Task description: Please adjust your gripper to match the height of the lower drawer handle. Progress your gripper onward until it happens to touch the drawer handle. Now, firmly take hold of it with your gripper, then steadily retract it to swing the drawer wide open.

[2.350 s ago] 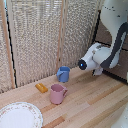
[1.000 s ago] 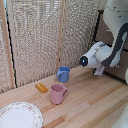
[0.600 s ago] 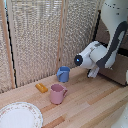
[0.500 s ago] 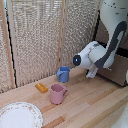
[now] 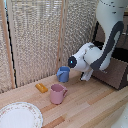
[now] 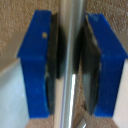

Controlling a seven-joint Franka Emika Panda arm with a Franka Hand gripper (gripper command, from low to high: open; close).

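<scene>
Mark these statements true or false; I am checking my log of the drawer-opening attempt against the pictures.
1. The thin silver bar handle runs between the gripper's blue-tipped fingers. True.
2. The pink mug lies tipped on its side. False: it stands upright on the wooden table.
3. A blue cup stands behind the pink mug, nearer the slatted screen. True.
4. The patterned white plate holds the small orange block. False: the block lies on the table, apart from the plate.
5. The gripper grasps the blue cup. False: it brackets the handle.
</scene>
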